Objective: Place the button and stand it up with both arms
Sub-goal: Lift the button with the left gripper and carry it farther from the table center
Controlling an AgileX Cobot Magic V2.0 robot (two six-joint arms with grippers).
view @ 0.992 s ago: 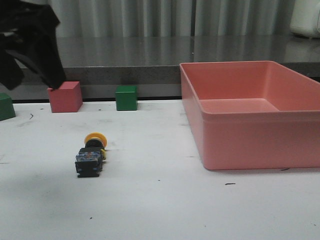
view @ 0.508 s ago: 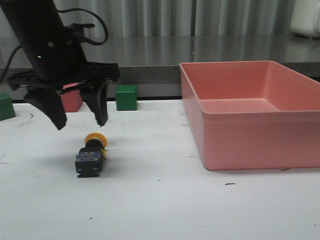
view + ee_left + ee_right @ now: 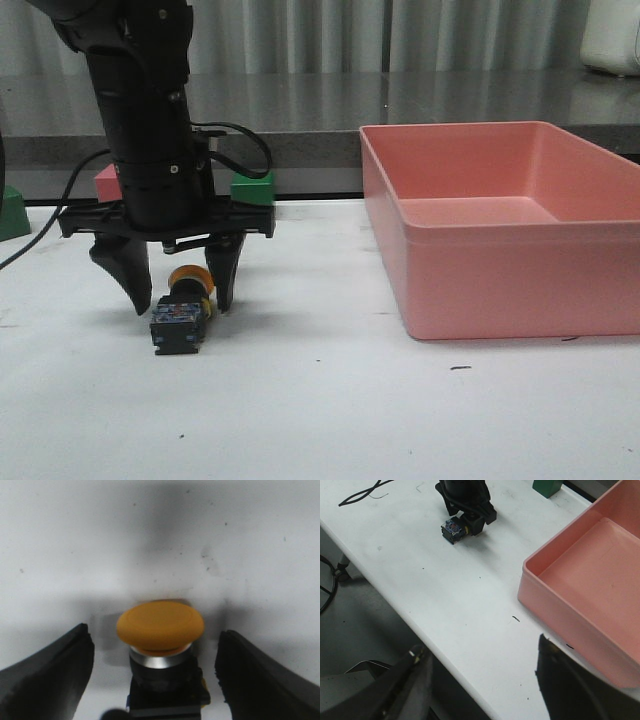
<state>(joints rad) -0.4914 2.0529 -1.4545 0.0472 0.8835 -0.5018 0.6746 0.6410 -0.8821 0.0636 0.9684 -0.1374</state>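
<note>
A: The button (image 3: 181, 313) is lying on its side on the bench (image 3: 320, 400), straddled by the spread left claw (image 3: 178, 300). Nothing is being gripped yet.

B: The right claw (image 3: 480, 680), also spread, is being held well apart. Grasping and standing are both remaining.

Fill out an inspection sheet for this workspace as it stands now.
Surface: white table, scuffed, small dark specks.
Job's things: button lying on its side, yellow cap toward the far edge, not yet stood up.
Clutter: pink bin on the right with nothing seen inside; green cube and pink cube at the back, another green block at the left edge.
Grippers: left gripper open, fingers either side of the button's cap, not touching; right gripper open, off the table's near edge.
Cables: black cable looping off the left arm.
Surroundings: grey counter and curtain behind.
</note>
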